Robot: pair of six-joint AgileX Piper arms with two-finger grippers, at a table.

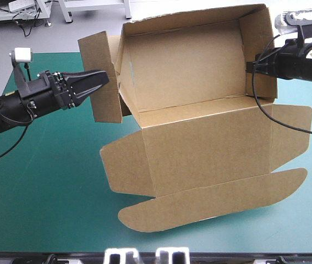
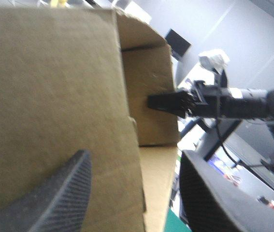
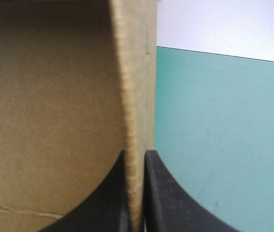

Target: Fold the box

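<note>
Now right end effector (image 3: pixel 137 154) clamps the box (image 1: pixel 200 143) wall (upright); left end effector (image 1: pixel 105 78) gapes.

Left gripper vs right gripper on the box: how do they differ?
The left gripper is open, fingers apart at the left flap of the box; the right gripper is shut on its right wall. The left gripper clamps nothing; the right gripper pinches board. Both are at its raised sides.

Both arms (image 1: pixel 12 107) are matt black; the left claw (image 1: pixel 104 78) and right claw (image 1: pixel 250 67) carry ribbed, fin-shaped black fingers (image 2: pixel 54 193).
</note>
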